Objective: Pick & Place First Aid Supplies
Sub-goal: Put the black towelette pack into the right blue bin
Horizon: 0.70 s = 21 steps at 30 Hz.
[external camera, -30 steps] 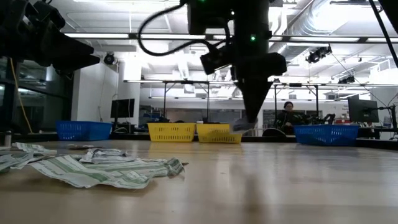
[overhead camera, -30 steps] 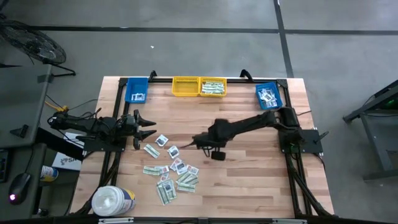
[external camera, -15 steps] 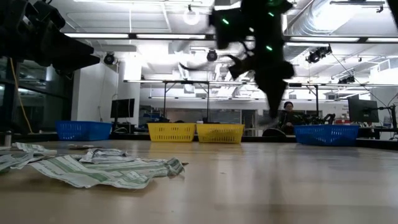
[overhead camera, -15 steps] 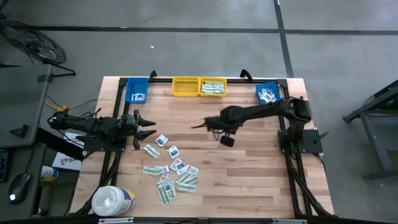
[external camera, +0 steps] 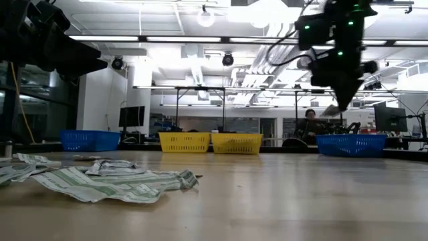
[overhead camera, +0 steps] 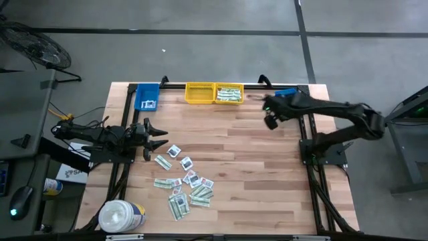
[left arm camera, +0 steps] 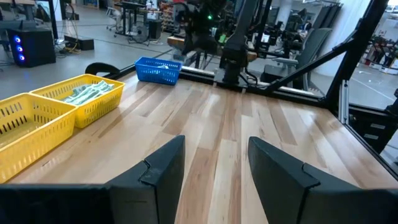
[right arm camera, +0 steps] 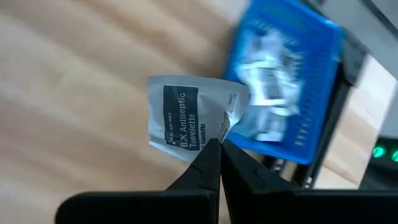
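Observation:
My right gripper is shut on a small white packet with a dark blue label, held in the air beside the right blue bin, which has white packets in it. The high view puts this gripper at the table's far right, and the low view shows it well above the bin. A pile of first aid supplies lies flat on the wood at the near left. Beyond that pile, at the left edge, my left gripper waits level and open, with nothing between its fingers. My right gripper pinches the packet at one edge, near a crumpled corner, between its two fingertips. The fingers slant downward. The packet is lifted clear of the table and sticks out past the fingertips, slightly bent.
Two yellow bins stand side by side at the far edge; the right one holds green-white strips. A second blue bin sits at the far left. A big white tub stands at the near left corner. Bare wood spans the middle and right.
My right gripper has swung from the table's middle toward the far right corner, rising and rolling as it went. It has stayed shut on the packet, which is now beside the right blue bin.

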Each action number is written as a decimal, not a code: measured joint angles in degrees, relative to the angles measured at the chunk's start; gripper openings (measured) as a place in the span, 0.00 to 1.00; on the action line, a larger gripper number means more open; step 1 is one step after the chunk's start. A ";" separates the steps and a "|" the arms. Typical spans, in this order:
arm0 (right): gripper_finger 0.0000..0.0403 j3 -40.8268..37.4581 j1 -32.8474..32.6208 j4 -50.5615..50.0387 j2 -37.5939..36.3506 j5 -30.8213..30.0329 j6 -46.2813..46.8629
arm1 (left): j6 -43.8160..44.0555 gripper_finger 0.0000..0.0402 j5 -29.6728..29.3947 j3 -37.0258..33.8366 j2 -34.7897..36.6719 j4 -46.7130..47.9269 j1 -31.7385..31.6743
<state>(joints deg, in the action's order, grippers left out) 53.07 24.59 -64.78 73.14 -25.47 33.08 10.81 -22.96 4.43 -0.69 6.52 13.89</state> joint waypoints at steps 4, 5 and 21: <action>0.00 -4.80 6.48 1.99 -5.66 -1.35 1.12 | 0.00 0.44 0.00 0.00 0.01 0.00 0.01; 0.00 -6.08 8.05 2.60 -6.62 -1.55 1.51 | 0.00 0.44 0.00 0.00 0.00 0.00 0.00; 0.00 -17.49 24.32 21.50 -8.74 -0.41 -1.14 | 0.00 0.44 0.00 0.00 0.00 0.01 0.02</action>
<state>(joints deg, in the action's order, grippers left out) 35.58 48.90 -43.28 64.40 -25.88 31.94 10.81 -22.96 4.43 -0.69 6.53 13.91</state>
